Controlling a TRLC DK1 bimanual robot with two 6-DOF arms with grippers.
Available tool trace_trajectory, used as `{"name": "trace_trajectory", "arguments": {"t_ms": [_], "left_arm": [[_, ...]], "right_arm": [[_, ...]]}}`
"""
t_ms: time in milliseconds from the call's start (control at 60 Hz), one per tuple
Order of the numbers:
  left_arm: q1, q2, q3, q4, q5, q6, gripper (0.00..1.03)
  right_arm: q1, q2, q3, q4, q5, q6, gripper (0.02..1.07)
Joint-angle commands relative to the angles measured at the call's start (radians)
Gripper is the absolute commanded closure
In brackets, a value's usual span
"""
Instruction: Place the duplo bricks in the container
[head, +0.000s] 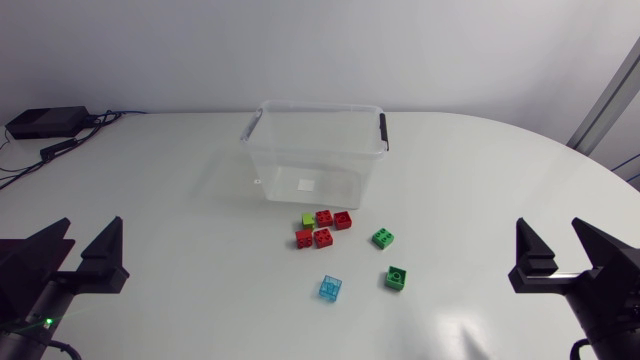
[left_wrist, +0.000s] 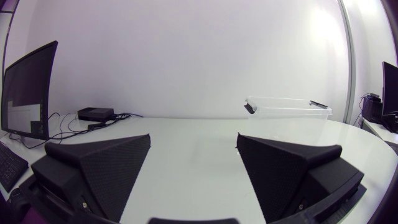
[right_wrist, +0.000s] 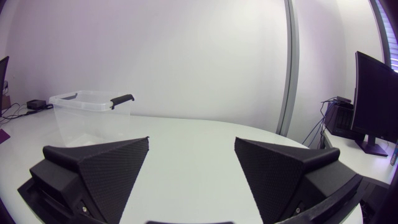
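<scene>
- Table, 8 o'clock edge: left gripper rests with fingers spread wide, holding nothing.
- Clear container stands toward 12 o'clock; no brick shows inside.
- Red bricks and a lime brick cluster at its 6 o'clock. The blue brick, green brick and second green brick lie apart toward 5 o'clock.
- Right gripper rests at 4 o'clock, wide and empty.
- Likely the very start: one arm must reach inward and lower its fingers around a single brick.

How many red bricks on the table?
4 red bricks, clustered in front of the container: two nearer it, two farther out. None seems hidden.
</scene>
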Motion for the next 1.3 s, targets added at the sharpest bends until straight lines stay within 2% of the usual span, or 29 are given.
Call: {"name": "trace_trajectory", "arguments": {"t_ms": [0,567,850,1067,1183,1233,1283], "left_arm": [[-0.004,-0.013,-0.018,-0.001,0.005,0.012,0.05],[-0.007,-0.013,-0.015,-0.001,0.005,0.012,0.05],[-0.008,0.011,0.103,-0.058,0.007,0.003,0.06],[-0.056,0.249,0.309,-0.169,0.007,-0.045,0.06],[-0.109,0.381,0.416,-0.233,0.007,-0.047,0.11],[-0.142,0.481,0.478,-0.284,0.007,-0.048,0.12],[-0.163,0.597,0.561,-0.379,0.007,-0.039,0.12]], "right_arm": [[0.009,-0.007,-0.020,-0.008,-0.003,0.007,0.07],[0.016,-0.011,-0.020,-0.005,-0.003,0.004,0.07],[0.029,-0.007,0.044,-0.037,-0.001,0.005,0.07],[0.059,0.100,0.146,-0.063,0.002,0.007,0.07],[0.078,0.206,0.204,-0.071,0.004,0.005,0.07],[0.087,0.261,0.233,-0.080,0.004,0.005,0.07],[0.095,0.304,0.259,-0.090,0.002,0.005,0.07]]}}
